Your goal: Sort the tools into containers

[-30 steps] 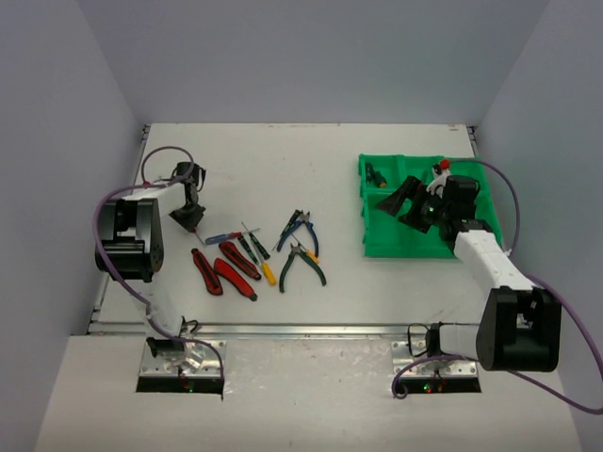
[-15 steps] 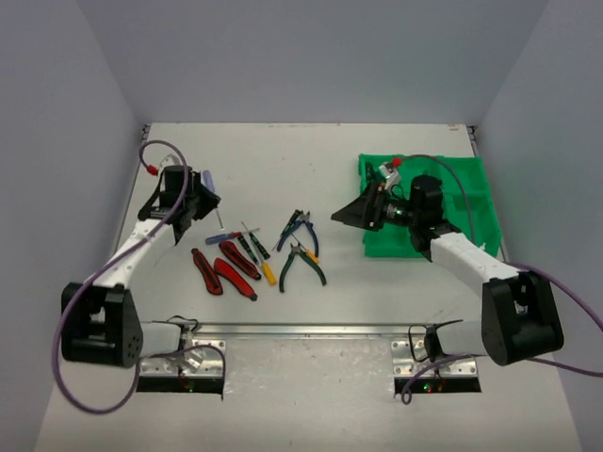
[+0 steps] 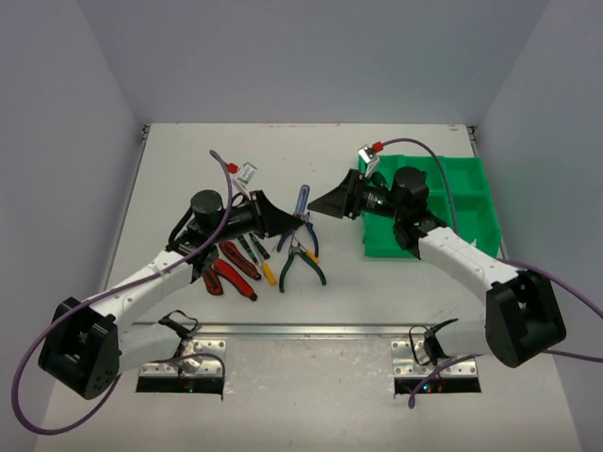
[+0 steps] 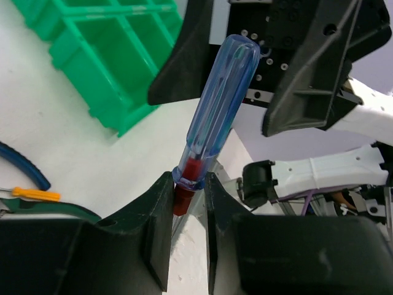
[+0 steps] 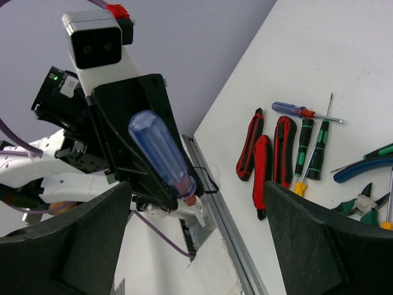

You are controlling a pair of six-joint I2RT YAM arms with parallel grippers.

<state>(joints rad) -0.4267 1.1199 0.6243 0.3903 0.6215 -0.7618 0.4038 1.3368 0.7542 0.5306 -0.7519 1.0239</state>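
My left gripper is shut on the red collar of a clear blue-handled screwdriver and holds it upright above the table's middle. The left wrist view shows the handle rising from the left gripper. My right gripper is open and empty, facing the screwdriver from the right, its fingers on either side beyond the handle. In the right wrist view the screwdriver sits between the wide-open right gripper. The green tray lies behind the right gripper.
On the table below lie red-handled cutters, thin screwdrivers, green pliers and blue pliers. The right wrist view shows a small blue-and-red screwdriver beside the cutters. A metal rail runs along the near edge.
My left arm swung from the table's left side to the middle, carrying the blue screwdriver. My right gripper moved left off the green tray and now faces the screwdriver.
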